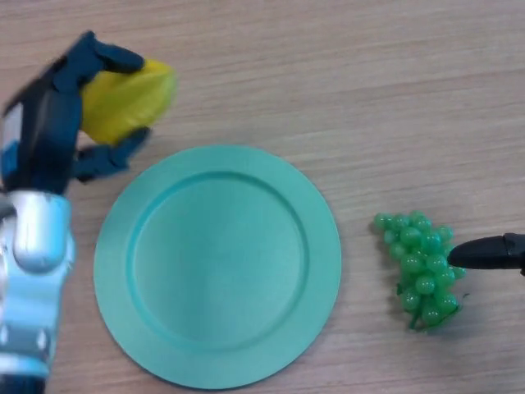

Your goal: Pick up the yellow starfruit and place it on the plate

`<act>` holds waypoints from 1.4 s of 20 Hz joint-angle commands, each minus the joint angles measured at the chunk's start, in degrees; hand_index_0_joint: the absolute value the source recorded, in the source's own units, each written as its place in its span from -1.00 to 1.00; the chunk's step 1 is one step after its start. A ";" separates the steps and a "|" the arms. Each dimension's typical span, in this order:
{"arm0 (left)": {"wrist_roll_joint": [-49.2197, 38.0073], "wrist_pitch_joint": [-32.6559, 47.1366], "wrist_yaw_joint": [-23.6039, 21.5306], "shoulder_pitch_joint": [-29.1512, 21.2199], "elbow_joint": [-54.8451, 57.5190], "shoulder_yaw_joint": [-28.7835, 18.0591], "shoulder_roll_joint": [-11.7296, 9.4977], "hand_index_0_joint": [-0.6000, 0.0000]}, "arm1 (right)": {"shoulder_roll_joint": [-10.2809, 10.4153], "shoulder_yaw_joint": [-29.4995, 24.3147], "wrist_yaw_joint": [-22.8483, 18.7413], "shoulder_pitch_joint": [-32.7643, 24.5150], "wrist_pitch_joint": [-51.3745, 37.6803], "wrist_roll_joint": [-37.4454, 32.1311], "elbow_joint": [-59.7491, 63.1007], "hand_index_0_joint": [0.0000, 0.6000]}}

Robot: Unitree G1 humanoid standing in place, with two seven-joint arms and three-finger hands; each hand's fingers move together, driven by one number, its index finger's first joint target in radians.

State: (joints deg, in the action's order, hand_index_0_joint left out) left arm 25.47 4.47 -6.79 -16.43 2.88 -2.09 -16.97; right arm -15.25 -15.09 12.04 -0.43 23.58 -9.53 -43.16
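Head view: left hand [49, 123] clamped on glossy yellow starfruit [131, 100], just beside round matte green plate [115, 271].

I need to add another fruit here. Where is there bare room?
The plate is bare. Open table lies beyond it and between it and the grapes. It is crowded at far left, where the left hand holds the starfruit.
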 commanded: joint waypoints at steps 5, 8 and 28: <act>-4.16 -6.67 10.54 8.86 16.03 1.96 3.51 -1.00 | -1.96 1.26 -0.76 -2.54 -9.13 -0.11 -0.25 -1.00; -7.71 -11.68 13.04 12.08 17.81 3.06 3.69 -1.00 | -1.67 1.60 -0.26 -2.50 -9.22 -0.83 0.28 -1.00; -14.56 -28.24 18.09 13.70 31.83 1.20 4.32 1.00 | -1.29 5.08 -2.82 -4.68 -4.89 1.67 -0.51 -1.00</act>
State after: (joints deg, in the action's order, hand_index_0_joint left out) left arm 11.32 -28.13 13.35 -1.52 30.99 2.40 -11.94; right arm -15.50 -8.25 11.21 -3.29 23.80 -8.28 -40.99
